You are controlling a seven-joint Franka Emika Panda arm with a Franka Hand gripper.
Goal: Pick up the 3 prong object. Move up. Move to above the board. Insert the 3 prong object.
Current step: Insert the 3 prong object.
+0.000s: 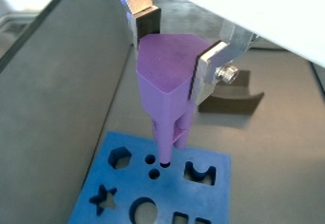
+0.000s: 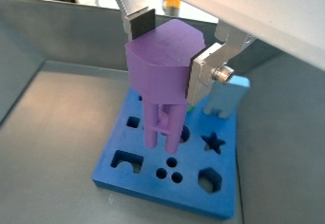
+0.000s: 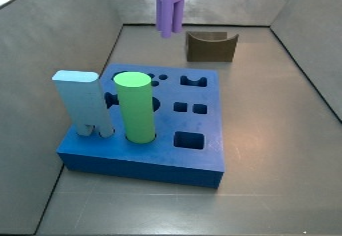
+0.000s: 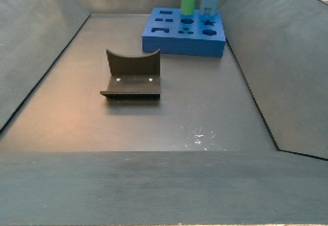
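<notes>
Three prongs of the peg (image 2: 162, 85) are hanging over the board (image 2: 140, 176); the pincer (image 2: 172, 47) is clamping its head. Next: aligning and lowering into three small holes (image 2: 166, 172).

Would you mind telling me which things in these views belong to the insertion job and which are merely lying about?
Part of the job:
- 3 prong object, held in the gripper above the board
- board, the blue block with shaped holes

Lying about:
- green cylinder, standing in the board
- pale blue block, standing in the board
- olive-brown U-shaped piece, on the floor apart from the board
</notes>
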